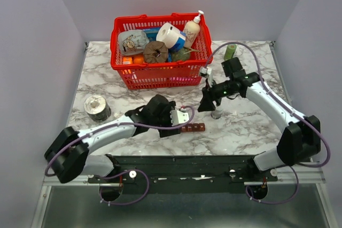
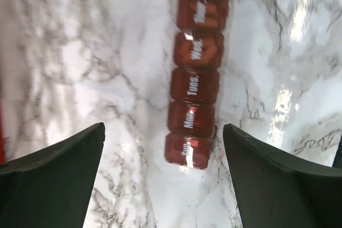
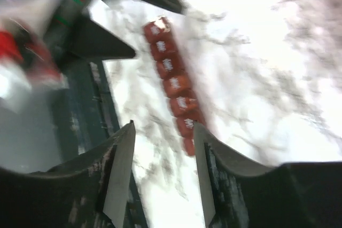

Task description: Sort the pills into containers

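Note:
The containers (image 1: 193,127) are one narrow dark red-brown strip of lidded day compartments lying on the marble table near the front. In the left wrist view the strip (image 2: 195,78) runs away from the camera with all visible lids shut. My left gripper (image 1: 183,117) is open and empty, its jaws (image 2: 163,127) spread wide above the strip's near end. My right gripper (image 1: 204,104) hovers above and behind the strip, open and empty (image 3: 163,126); the strip (image 3: 172,84) shows beyond its fingers. No loose pills show.
A red basket (image 1: 120,62) full of household items stands at the back centre. A green bottle (image 1: 230,52) stands at the back right. A small clear bottle (image 1: 216,112) stands just below the right gripper. A metal tin (image 1: 96,107) sits at the left.

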Robot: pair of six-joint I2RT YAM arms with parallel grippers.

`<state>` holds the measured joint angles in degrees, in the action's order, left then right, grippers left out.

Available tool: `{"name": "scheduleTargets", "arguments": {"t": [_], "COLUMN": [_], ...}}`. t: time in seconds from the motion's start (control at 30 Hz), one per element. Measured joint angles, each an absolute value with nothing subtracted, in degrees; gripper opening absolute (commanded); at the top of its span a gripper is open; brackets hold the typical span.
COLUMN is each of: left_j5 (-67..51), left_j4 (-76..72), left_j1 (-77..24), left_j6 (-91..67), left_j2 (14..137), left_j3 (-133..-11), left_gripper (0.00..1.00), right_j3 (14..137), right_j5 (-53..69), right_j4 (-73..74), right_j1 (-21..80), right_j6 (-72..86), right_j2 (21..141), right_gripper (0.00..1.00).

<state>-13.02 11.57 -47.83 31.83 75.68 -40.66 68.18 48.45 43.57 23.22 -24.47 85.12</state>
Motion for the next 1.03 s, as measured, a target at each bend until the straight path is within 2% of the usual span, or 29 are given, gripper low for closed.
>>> {"name": "scheduleTargets", "arguments": {"t": [0.03, 0.13, 0.3, 0.43, 0.73, 1.03], "left_j5": [-13.0, -12.8, -11.0, -4.1, 12.2, 16.5], "left_j4": [11.2, 8.8, 2.7, 0.0, 4.9, 8.7], "left_j1": [-47.8, -47.0, -44.1, -42.1, -40.2, -40.2], "left_j6": [31.2, 27.5, 16.0, 6.0, -3.7, -3.9], "left_j2": [75.2, 65.5, 49.3, 42.3, 39.9, 37.5], "left_j3": [-40.6, -39.7, -38.0, -38.1, -44.3, -44.3], "left_gripper": [0.99, 0.99, 0.99, 0.99, 0.99, 0.99], "right_j3": [68.3, 69.5, 72.4, 73.7, 74.0, 72.0], "right_j5": [48.0, 46.0, 39.5, 33.0, 23.5, 17.1], "right_j4": [43.7, 43.9, 39.2, 33.8, 27.6, 26.4], "right_j1": [21.8, 16.3, 11.1, 10.2, 8.9, 8.9], "right_j6": [-24.6, -25.2, -23.0, -18.1, -6.7, -2.3], "right_j2": [83.9, 79.0, 69.3, 63.6, 62.8, 60.5], "right_gripper": [0.81, 0.99, 1.00, 1.00, 1.00, 1.00]}}
